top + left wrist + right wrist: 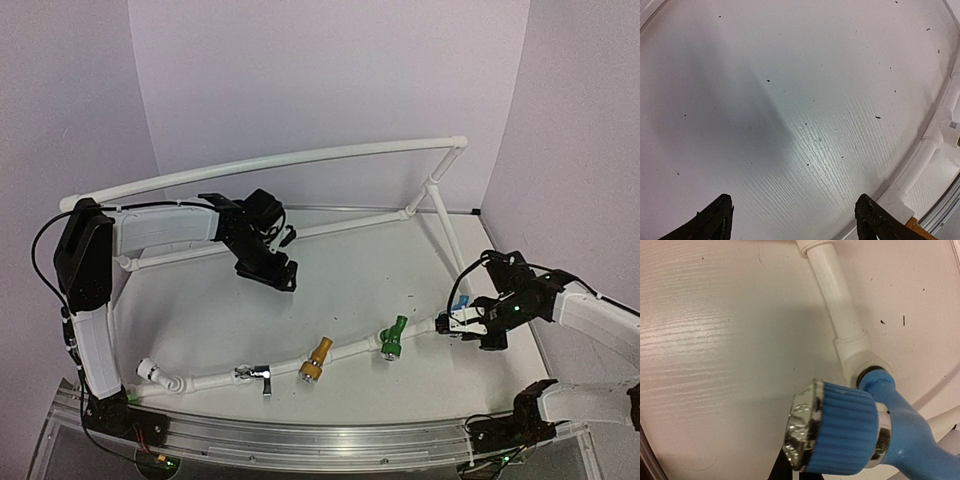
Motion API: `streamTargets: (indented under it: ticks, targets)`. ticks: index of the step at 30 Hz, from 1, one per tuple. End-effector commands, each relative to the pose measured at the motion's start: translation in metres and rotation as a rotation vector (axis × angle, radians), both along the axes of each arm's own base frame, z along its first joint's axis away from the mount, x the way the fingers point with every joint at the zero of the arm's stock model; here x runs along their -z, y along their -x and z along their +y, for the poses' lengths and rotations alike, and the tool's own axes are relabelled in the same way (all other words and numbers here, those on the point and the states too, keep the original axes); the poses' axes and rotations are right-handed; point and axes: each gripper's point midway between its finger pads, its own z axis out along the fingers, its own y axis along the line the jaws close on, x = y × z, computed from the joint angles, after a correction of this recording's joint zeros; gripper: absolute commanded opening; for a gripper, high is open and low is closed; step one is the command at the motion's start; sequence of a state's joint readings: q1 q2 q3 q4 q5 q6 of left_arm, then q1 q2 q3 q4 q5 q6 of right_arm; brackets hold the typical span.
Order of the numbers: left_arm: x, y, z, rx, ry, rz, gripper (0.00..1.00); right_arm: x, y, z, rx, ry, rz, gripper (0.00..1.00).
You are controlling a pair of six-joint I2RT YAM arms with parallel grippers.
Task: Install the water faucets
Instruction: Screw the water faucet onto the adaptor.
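Top external: the white desk (340, 290) bears a PVC pipe frame (300, 157). The left claw (268, 277) hangs apart above the desk. The right claw (468, 328) is shut and empty by the blue faucet (850, 430) at the frame's front right end. The green faucet (392, 340), yellow faucet (315, 361) and silver faucet (258, 374) sit along the same run.

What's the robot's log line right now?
left gripper: open, empty; right gripper: shut, empty, at blue faucet on pipe; silver faucet, yellow faucet, green faucet: on pipe

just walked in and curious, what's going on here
The right claw is closed and empty beside a blue tap, which sits in the socket on the right end of the white pipe. A silver tap, a yellow tap and a green tap already sit along that pipe. The left claw hangs open over the table, holding nothing.
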State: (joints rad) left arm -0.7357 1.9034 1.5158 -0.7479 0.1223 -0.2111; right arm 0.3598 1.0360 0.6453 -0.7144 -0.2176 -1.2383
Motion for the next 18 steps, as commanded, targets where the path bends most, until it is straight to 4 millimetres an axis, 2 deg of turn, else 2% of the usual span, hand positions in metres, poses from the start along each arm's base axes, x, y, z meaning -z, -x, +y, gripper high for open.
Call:
streamTargets:
  ticks: [1, 5, 9, 18]
  targets:
    - [-0.013, -0.006, -0.004, -0.011, 0.042, -0.029, 0.84, -0.016, -0.004, 0.026, -0.008, -0.074, -0.056, 0.04]
    - [-0.012, -0.005, -0.002, -0.015, 0.039, -0.028, 0.84, -0.023, -0.017, 0.043, -0.004, -0.098, -0.077, 0.04]
    - [-0.012, -0.004, -0.002, -0.018, 0.039, -0.025, 0.84, -0.032, -0.041, 0.06, 0.044, -0.123, -0.106, 0.04]
    - [-0.014, -0.003, 0.001, -0.024, 0.034, -0.03, 0.84, -0.046, -0.097, 0.071, 0.197, -0.126, -0.176, 0.02]
